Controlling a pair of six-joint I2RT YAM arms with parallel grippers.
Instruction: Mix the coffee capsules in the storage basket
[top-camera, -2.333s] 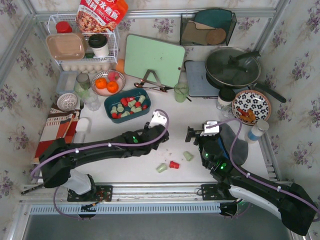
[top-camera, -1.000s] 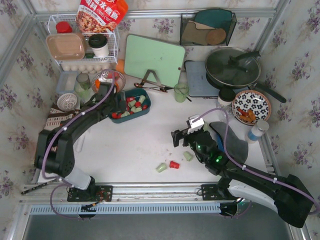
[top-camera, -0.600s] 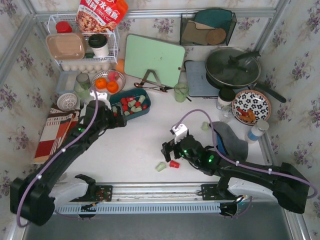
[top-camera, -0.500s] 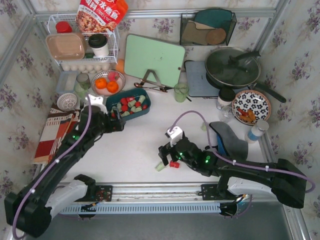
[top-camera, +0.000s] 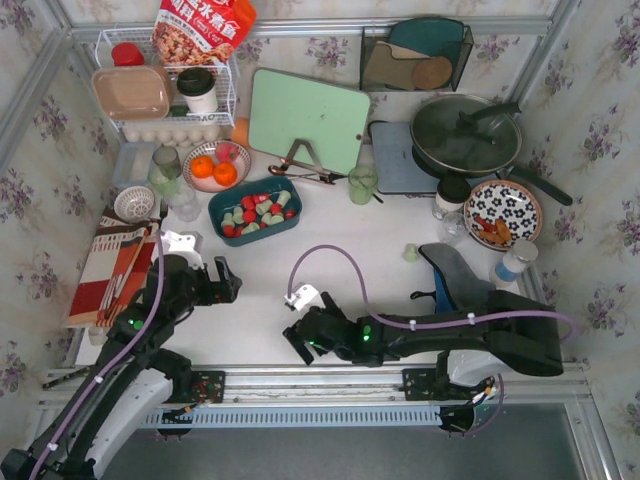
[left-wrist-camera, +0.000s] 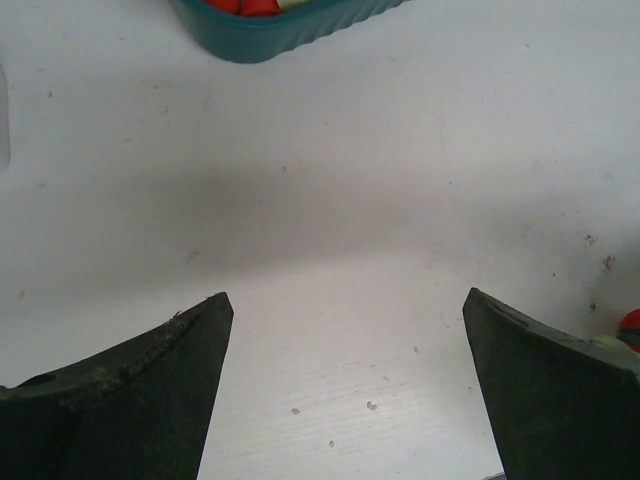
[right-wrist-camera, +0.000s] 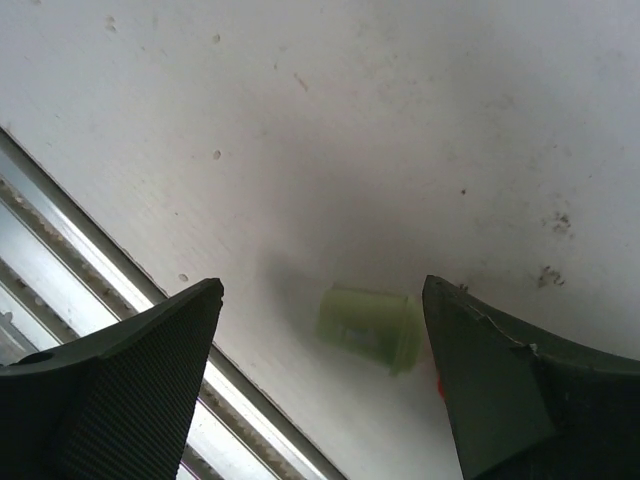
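Starting at the near edge, the aluminium rail (right-wrist-camera: 60, 260) ran along the front of the white bench (top-camera: 300, 270). The right end effector (right-wrist-camera: 322, 288) hung low over the bench just behind that rail, its fingers set wide apart and holding nothing. One pale green capsule (right-wrist-camera: 365, 325) lay on its side on the bench between those fingers, closer to one of them but touching neither. A sliver of red showed at the inner edge of that nearer finger; what it was could not be told.

To the left and a little farther back, the left end effector (left-wrist-camera: 346, 296) stood fully wide above bare bench, also holding nothing. The storage basket (left-wrist-camera: 290, 30) sat beyond it, apart from the fingertips.

Seen from the top view, the basket held the mixed red and mint coffee capsules (top-camera: 255, 210), lying loose and jumbled together. A lone green capsule (top-camera: 409, 252) sat on the bench well to the right of the basket.

Behind the basket were two oranges (top-camera: 213, 170) on a plate, a green cutting board (top-camera: 305, 120) propped upright, and a lidded pan (top-camera: 465, 135).
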